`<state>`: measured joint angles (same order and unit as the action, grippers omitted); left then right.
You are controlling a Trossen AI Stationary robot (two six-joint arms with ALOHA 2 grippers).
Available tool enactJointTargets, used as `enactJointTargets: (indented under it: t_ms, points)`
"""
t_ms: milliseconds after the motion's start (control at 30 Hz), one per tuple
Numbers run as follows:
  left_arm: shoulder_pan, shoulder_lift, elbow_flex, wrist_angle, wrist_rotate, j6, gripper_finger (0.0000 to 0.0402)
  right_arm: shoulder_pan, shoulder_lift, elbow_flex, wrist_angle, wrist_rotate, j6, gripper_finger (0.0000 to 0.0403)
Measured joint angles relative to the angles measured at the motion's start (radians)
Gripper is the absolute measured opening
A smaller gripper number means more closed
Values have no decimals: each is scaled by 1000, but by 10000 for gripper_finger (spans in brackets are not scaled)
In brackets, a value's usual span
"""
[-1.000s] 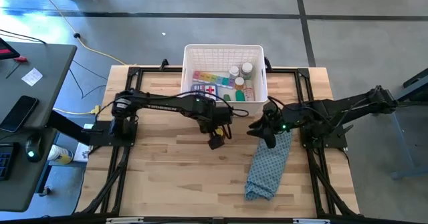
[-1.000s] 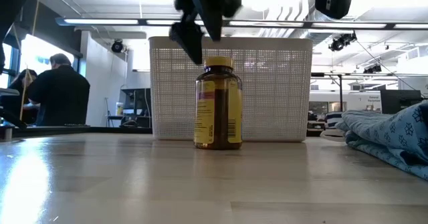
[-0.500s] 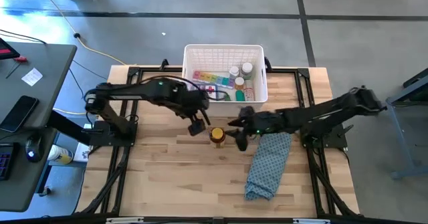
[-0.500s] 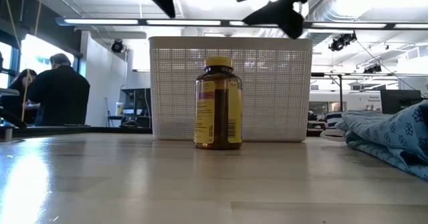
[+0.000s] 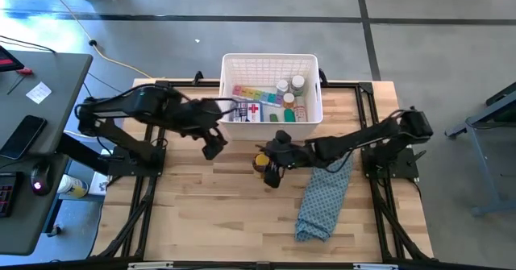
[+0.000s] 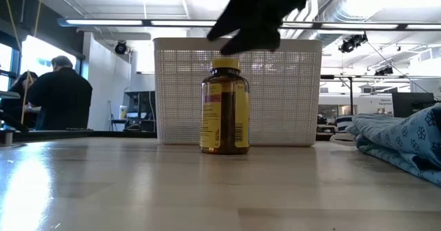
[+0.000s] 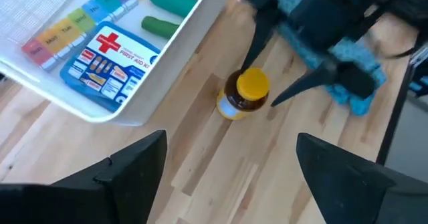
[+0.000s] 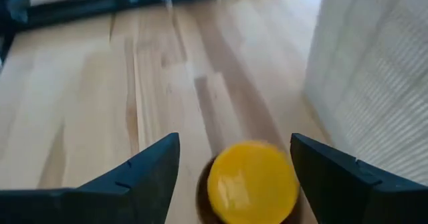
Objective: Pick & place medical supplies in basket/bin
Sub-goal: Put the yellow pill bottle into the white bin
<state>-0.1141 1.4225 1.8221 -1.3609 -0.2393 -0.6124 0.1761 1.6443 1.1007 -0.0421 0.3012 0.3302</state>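
Note:
An amber bottle with a yellow cap [image 5: 260, 164] stands upright on its base on the wooden table, in front of the white lattice basket [image 5: 228, 93]. My right gripper [image 5: 272, 173] hovers open just above the bottle. In the right wrist view its fingers stand on either side of the yellow cap [image 8: 253, 180] without touching it. My left gripper [image 5: 214, 148] is open and raised over the table to the bottle's left. The basket holds a red-cross pack [image 7: 107, 63], a rainbow pill organiser [image 5: 253, 94], white-capped bottles [image 5: 290, 85] and green tubes [image 7: 167, 10].
A long blue patterned cloth [image 5: 322, 196] lies crumpled on the table right of the bottle, under my right arm. The basket wall [image 6: 289, 93] rises close behind the bottle. Bare wood lies in front of the bottle and to its left. A person sits beyond the table [image 6: 58, 93].
My left gripper has risen from over the bottle and drawn back toward the table's left edge. My right gripper has come from above the cloth toward the table's left, sinking until it hangs over the bottle's cap. The bottle has stayed where it was.

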Motion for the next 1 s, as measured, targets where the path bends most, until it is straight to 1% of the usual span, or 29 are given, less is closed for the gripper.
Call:
enactJointTargets:
  t_ms: [100,267,433,633,767,1000]
  points:
    - [-30,-29,0,-12,-23,-60,357,0,30,0,-9,-18,0,274]
    - [-87,-49,0,-44,-68,-148,341,-6,43,1,-22,31,-1,274]
    - [-122,-47,0,-88,-78,-157,327,-26,42,1,-42,23,-2,273]
    - [-124,-47,0,-94,-78,-178,316,-40,43,-1,-26,9,0,273]
    - [-124,-47,0,-118,-75,-178,312,-31,43,-1,-12,-19,3,273]
    - [-124,-47,0,-126,-52,-178,310,-6,32,-3,-25,-1,4,273]
